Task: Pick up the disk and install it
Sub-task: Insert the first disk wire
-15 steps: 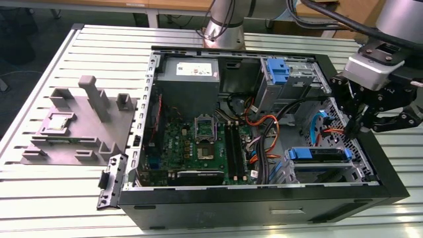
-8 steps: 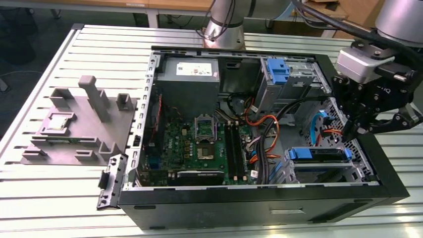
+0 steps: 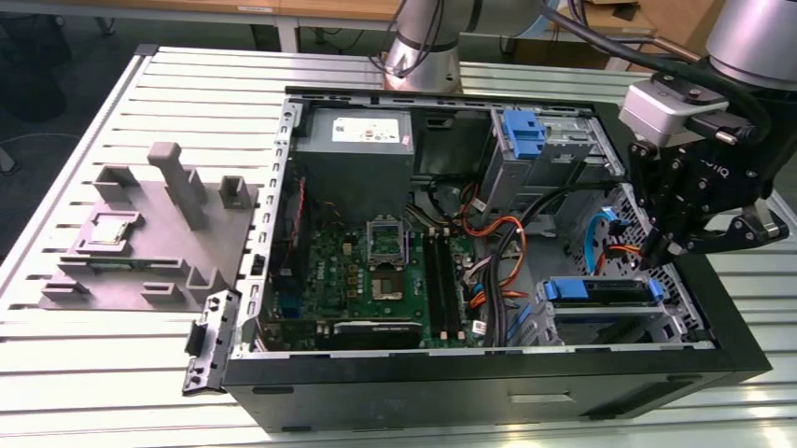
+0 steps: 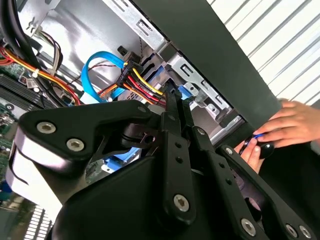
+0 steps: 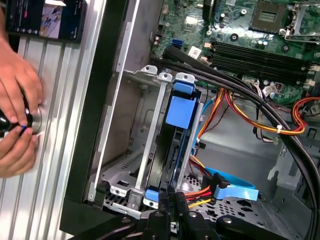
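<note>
Blue-bracketed disk stands on edge in the case's metal bay, beside the cables. Your gripper hovers just above its end, jaws clenched together, empty. Risk: snagging those cables, or skewing the disk in the bay.

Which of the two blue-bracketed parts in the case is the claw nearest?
The disk in the lower bay at the exterior view's right, just below the claw. The other, the blue latch, sits at the case's far end.
</note>
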